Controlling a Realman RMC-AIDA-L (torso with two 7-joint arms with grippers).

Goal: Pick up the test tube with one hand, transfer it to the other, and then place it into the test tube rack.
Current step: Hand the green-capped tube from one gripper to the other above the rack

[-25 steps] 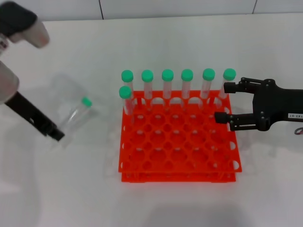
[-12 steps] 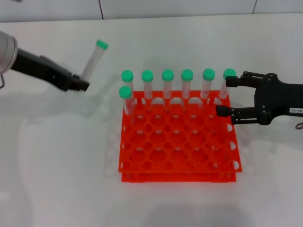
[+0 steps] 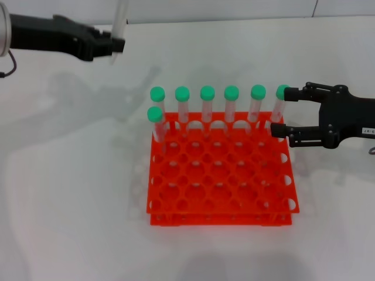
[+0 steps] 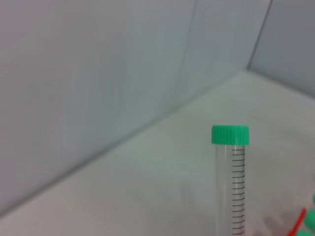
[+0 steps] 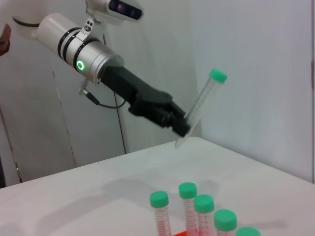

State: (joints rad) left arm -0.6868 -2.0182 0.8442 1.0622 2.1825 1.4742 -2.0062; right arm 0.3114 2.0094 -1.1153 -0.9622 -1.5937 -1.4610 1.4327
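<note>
My left gripper (image 3: pixel 115 45), unlabelled black, is shut on the lower end of the test tube (image 3: pixel 120 14), held high over the table's far left. The tube is nearly upright and its cap is out of the head view. The left wrist view shows its green cap (image 4: pixel 230 134). The right wrist view shows the left gripper (image 5: pixel 181 127) holding the tilted tube (image 5: pixel 201 105). The orange-red rack (image 3: pixel 220 218) stands in the middle. My right gripper (image 3: pixel 279 111), with a white label, is open at the rack's far right corner, beside the rightmost tube's cap.
Several green-capped tubes (image 3: pixel 207 105) stand in the rack's back row, with one more (image 3: pixel 156 123) in front at the left end, in the second row; they also show in the right wrist view (image 5: pixel 197 211). A grey wall runs along the table's far edge.
The left gripper has lifted the tube off the table and carried it up and toward the far side, turning it upright. The right gripper has drifted slightly right and stayed open.
</note>
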